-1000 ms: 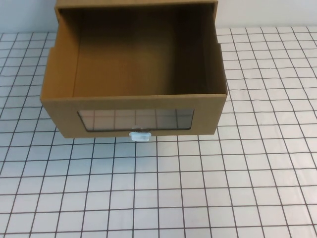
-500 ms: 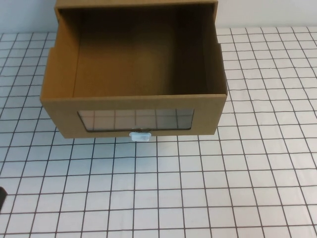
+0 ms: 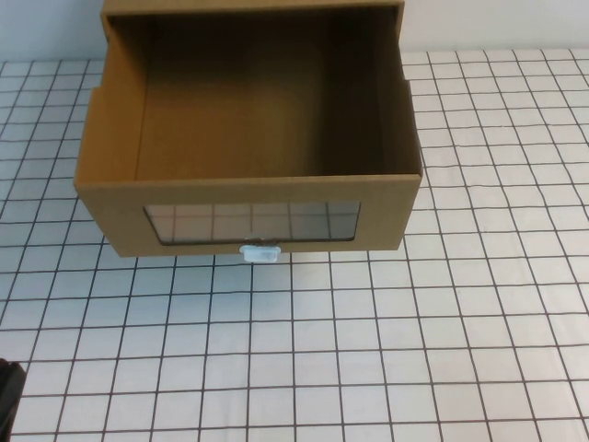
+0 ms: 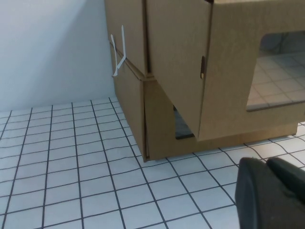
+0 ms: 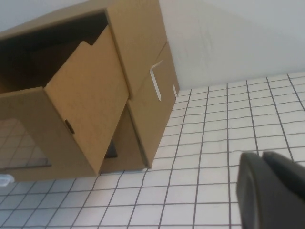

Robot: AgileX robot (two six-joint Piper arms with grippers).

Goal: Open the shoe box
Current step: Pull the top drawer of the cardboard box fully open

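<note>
We're seeing shoe box (image 3: 248,120) sitting open on gridded table (image 3: 442,350), inside bare. Windowed front panel (image 3: 382,216) is facing us, with white tab (image 3: 259,251) hanging at its lower edge. Box is lying ahead of left gripper (image 4: 268,164), off toward its right, well apart. Box is lying ahead of right gripper (image 5: 263,157), off toward its left, well apart. We're reading both grippers as clenched, gripping nothing.

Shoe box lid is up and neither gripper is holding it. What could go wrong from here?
1. The lid stands tilted open and unheld, so a bump could drop it shut.
2. The left gripper sits low near the box's left front corner. Swinging it inward could shove the shoe box.
3. The right gripper, shut, hangs off the box's right side, with the same risk there.
</note>
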